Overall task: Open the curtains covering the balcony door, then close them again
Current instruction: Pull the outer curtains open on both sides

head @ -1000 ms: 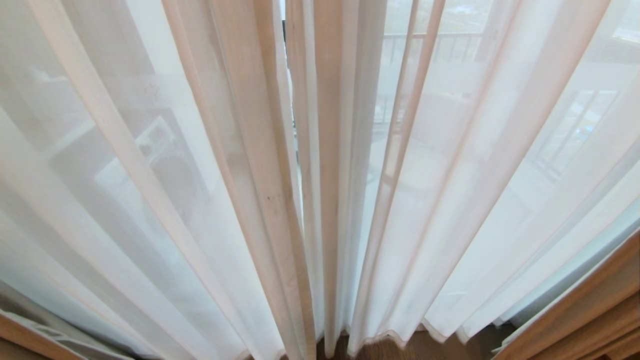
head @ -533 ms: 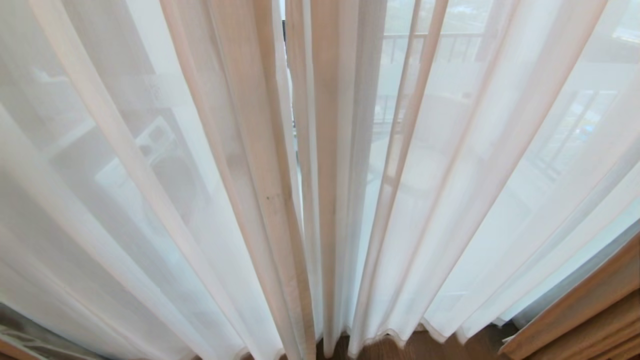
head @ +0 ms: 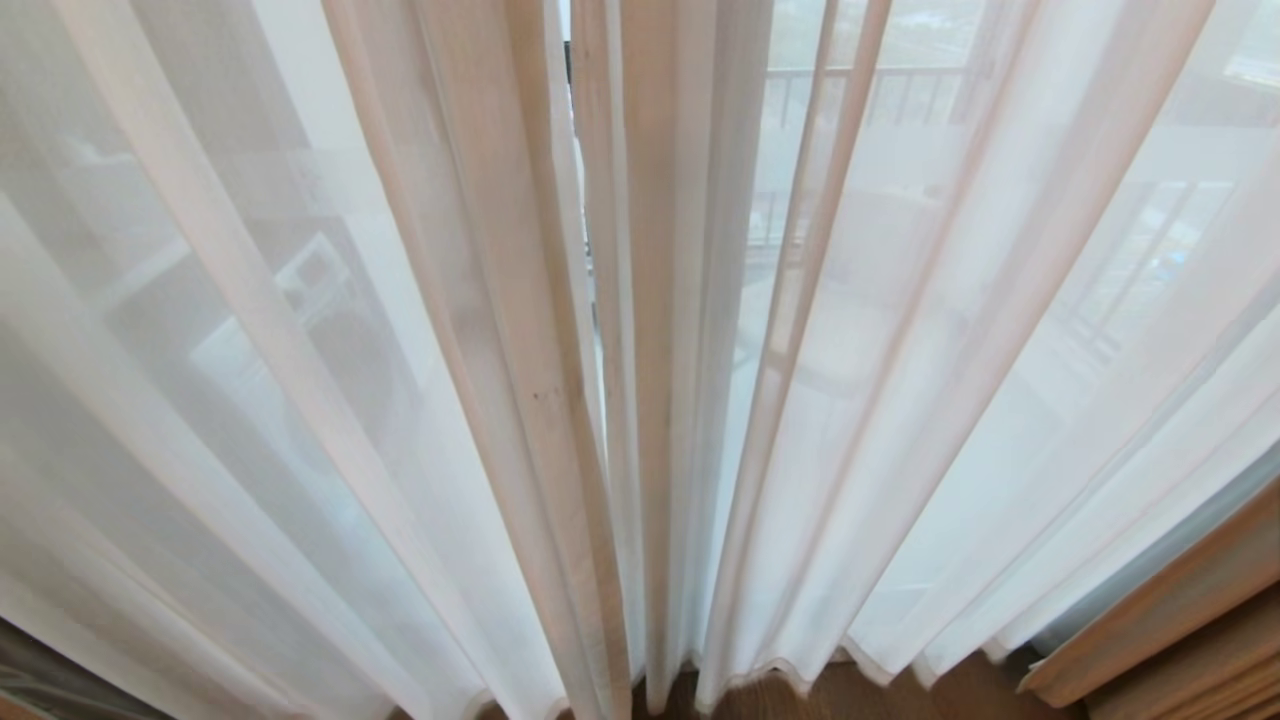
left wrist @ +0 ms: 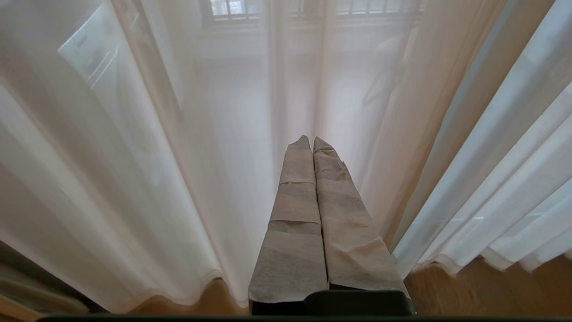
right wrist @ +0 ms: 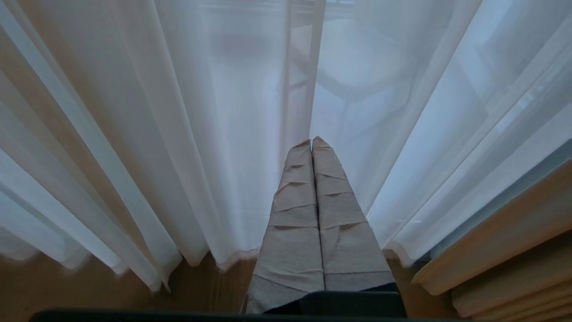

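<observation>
Sheer (head: 900,400) drawn across the whole head view, its pleats falling to the floor (head: 860,695); neither arm shows there. I see a narrow dark gap between two panels near the upper centre, and through the fabric the faint bars of a railing (head: 880,95). The thick drape (head: 1180,620) is bunched at the lower right edge.

Left gripper (left wrist: 311,139): taped fingers pressed flat together, nothing between them, tips pointing at the sheer (left wrist: 178,156) and just short of it as far as I can tell. The folds hang ahead of and to both sides of the fingers; their hem brushes the wood floor (left wrist: 469,290).

Right gripper (right wrist: 311,141): likewise clenched on nothing, fingers side by side, aimed at a pleat of the sheer (right wrist: 223,134) directly ahead. I cannot tell whether the tips touch the cloth. The thick drape (right wrist: 500,255) lies beside this gripper, stacked in beige folds near the floor (right wrist: 67,286).

Room: brown wood floor beneath the hems; pale balcony shapes behind the sheer, too veiled for me to identify. The door frame itself I cannot make out with confidence.
</observation>
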